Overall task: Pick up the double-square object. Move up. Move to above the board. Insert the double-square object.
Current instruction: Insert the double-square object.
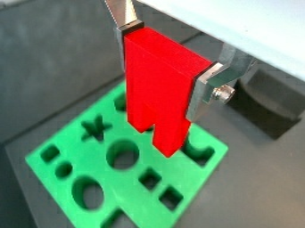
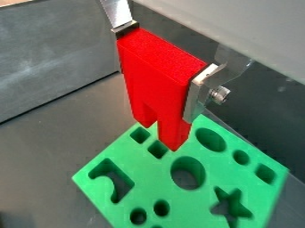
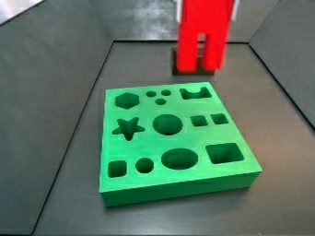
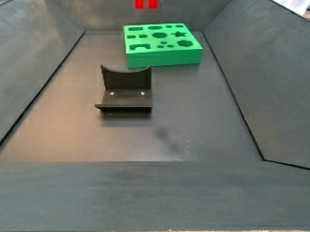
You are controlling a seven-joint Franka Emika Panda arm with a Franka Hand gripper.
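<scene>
My gripper (image 1: pixel 167 58) is shut on the double-square object (image 1: pixel 161 89), a bright red block held upright with its two prongs pointing down. Both wrist views show the silver fingers (image 2: pixel 202 89) clamping its upper sides. It hangs above the board (image 1: pixel 117 207), a large green block with star, circle, oval and square holes. In a wrist view the prongs (image 2: pixel 167 134) hang over the board (image 2: pixel 149 187) by two small square holes. In both side views the red block (image 3: pixel 202 41) (image 4: pixel 145 4) hovers above the board (image 3: pixel 147 143) (image 4: pixel 164 59); the gripper is cut off there.
The dark fixture (image 4: pixel 125 91) stands on the grey floor nearer than the board and also shows in a wrist view (image 1: pixel 268 102). Sloping grey walls (image 4: pixel 43 82) enclose the floor on all sides.
</scene>
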